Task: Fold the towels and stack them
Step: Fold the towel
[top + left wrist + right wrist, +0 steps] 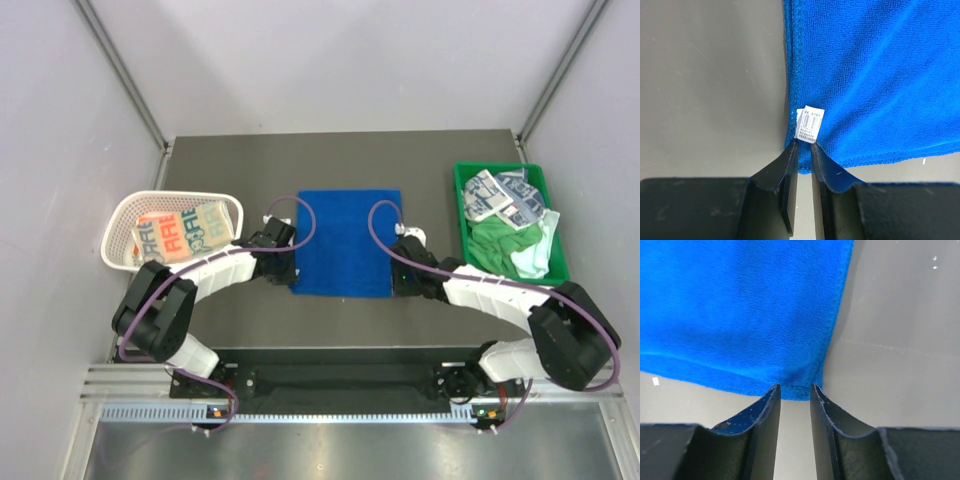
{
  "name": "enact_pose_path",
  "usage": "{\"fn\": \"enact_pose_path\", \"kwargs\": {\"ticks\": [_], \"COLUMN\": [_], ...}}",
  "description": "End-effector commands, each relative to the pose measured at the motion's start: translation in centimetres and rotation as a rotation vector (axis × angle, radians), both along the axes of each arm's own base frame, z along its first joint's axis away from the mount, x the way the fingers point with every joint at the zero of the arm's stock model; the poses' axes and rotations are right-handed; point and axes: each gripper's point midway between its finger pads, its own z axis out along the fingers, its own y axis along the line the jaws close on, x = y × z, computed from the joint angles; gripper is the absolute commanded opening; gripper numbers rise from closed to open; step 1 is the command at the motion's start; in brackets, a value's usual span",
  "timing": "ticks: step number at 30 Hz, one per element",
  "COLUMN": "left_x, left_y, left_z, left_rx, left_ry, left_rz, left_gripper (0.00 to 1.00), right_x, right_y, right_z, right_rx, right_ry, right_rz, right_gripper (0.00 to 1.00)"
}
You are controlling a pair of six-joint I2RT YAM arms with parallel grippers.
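The blue towel [347, 243] lies flat in the middle of the table [240, 165], btw the two arms, as a neat rectangle. In the left wrist view two layers show along its left edge, one upon the other. The L gripper [804, 145] is at the near left corner of this towel: its jaws are almost together, only a thin slit btw them, and they pinch the corner right under a small white label [810, 124] w/ tiny print that I cannot read. Some creases in the cloth run toward this corner. The R gripper [795, 388] is at the near edge of the same towel, close to its right corner: jaws apart, bare table visible in the gap, nothing held. Its tips are just beside the hem; whether they touch it I cannot tell. At the left side of the table stands a white basket [170, 194], and in it lies one folded towel w/ orange and teal print [180, 235]. At the right side is a green tray [497, 168], well apart from the blue towel. In the tray, at the far end, are white towels w/ blue-grey print [503, 195], loosely folded, approx. two or three, count not sure. Nearer lies a crumpled green towel [495, 245], and beside it on the right a pale mint towel [533, 258] that hangs a bit over the tray's rim. Both arms reach inward from the near edge, elbows out to the sides.
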Motion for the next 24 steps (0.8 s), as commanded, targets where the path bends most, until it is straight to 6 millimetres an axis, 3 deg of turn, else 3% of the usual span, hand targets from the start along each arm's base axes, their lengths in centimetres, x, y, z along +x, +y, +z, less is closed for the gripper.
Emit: {"fn": "enact_pose_path", "kwargs": {"ticks": [1, 10, 17, 24], "left_x": [0.3, 0.2, 0.1, 0.0], "left_y": [0.3, 0.3, 0.5, 0.7], "left_z": [-1.0, -1.2, -1.5, -1.5], "left_rx": [0.031, 0.033, 0.044, 0.055], "left_ry": [-0.007, -0.002, 0.008, 0.012], "left_rz": [-0.006, -0.004, -0.003, 0.003], "left_gripper": [0.21, 0.21, 0.20, 0.18], "right_x": [1.2, 1.1, 1.2, 0.8], "right_y": [0.2, -0.2, -0.3, -0.7], "right_z": [0.9, 0.0, 0.5, 2.2], "right_rx": [-0.043, -0.081, -0.086, -0.071], "right_ry": [-0.053, -0.045, -0.055, -0.076], "right_rz": [-0.031, -0.036, -0.032, -0.027], "right_gripper": [0.31, 0.18, 0.01, 0.00]}}
